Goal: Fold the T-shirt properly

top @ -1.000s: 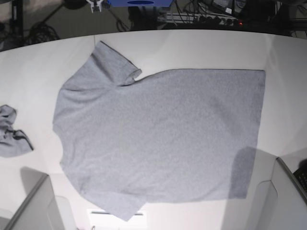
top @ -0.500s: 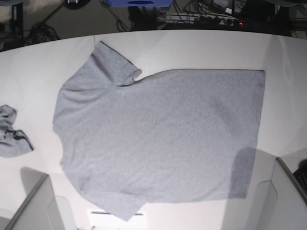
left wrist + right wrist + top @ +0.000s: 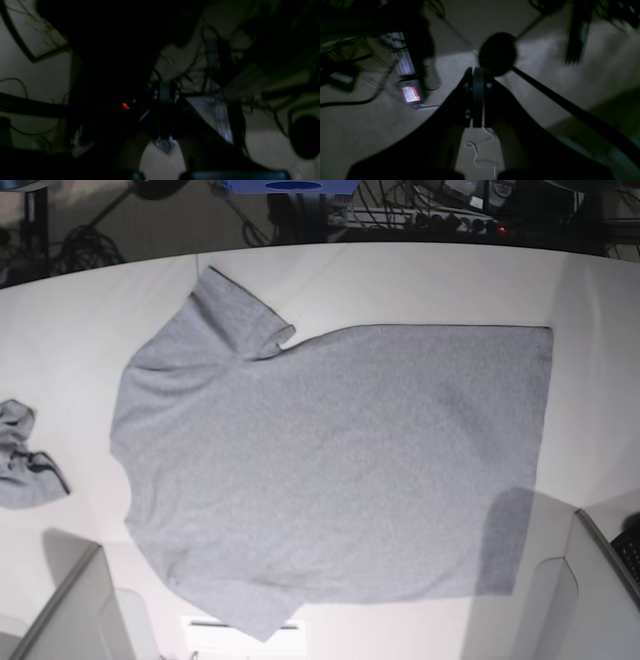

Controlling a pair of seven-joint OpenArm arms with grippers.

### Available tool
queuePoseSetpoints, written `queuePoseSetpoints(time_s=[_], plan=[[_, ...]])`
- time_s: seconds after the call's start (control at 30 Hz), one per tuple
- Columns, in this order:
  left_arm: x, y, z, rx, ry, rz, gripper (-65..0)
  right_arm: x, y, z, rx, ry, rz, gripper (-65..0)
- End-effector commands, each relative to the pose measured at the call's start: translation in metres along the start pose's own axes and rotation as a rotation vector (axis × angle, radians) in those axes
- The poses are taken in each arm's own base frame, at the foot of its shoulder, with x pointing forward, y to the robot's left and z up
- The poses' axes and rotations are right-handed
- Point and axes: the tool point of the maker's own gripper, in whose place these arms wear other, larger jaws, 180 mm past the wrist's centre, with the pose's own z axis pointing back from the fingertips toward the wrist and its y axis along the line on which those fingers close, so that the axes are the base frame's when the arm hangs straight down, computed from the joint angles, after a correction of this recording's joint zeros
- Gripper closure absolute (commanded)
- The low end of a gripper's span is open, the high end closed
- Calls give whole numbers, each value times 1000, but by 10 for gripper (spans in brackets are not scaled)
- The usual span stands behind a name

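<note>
— Step?
— Fold not begun; T-shirt [image 3: 330, 470] spread flat on table [image 3: 400, 285]. Both arms' fingers [image 3: 165, 112] closed, empty.
— Next?
— Reach in, open, pinch an edge.

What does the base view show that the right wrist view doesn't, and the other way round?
Only the base view shows the grey T-shirt, spread out on the white table, plus a smaller crumpled grey cloth at the left edge.

Only the right wrist view shows the shut right claw and, on the floor below it, a small device with a lit screen and a thin pale curling cord.

Both show dark cables, though I cannot tell whether they are the same ones.
</note>
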Motion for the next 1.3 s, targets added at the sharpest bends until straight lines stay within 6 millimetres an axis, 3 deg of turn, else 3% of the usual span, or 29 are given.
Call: queuePoseSetpoints(time_s=[0.0, 0.1, 0.27, 0.47, 0.6, 0.87, 1.0, 1.13, 1.27], plan=[[11, 14, 11, 16, -27, -14, 0, 4, -14, 6, -40, -29, -15, 0], [43, 20, 8, 14, -113, 7, 0, 25, -36, 15, -102, -91, -47, 0], [83, 10, 6, -17, -218, 43, 0, 65, -56, 38, -161, -203, -66, 0], [118, 1, -1, -35, -315, 76, 0, 107, -72, 61, -223, -244, -128, 0], [132, 0, -7, -32, -358, 88, 0, 131, -69, 68, -217, -284, -125, 0], [162, -8, -32, -81, -368, 104, 0, 175, -52, 70, -187, -391, -164, 0], [180, -15, -47, -96, -380, 121, 0, 209, -44, 78, -171, -481, -182, 0], [194, -5, -68, -69, -371, 100, 0, 246, -17, 84, -98, -568, -177, 0], [206, 12, -92, -22, -295, 70, 0, 271, 26, 91, 15, -626, -163, 0]])
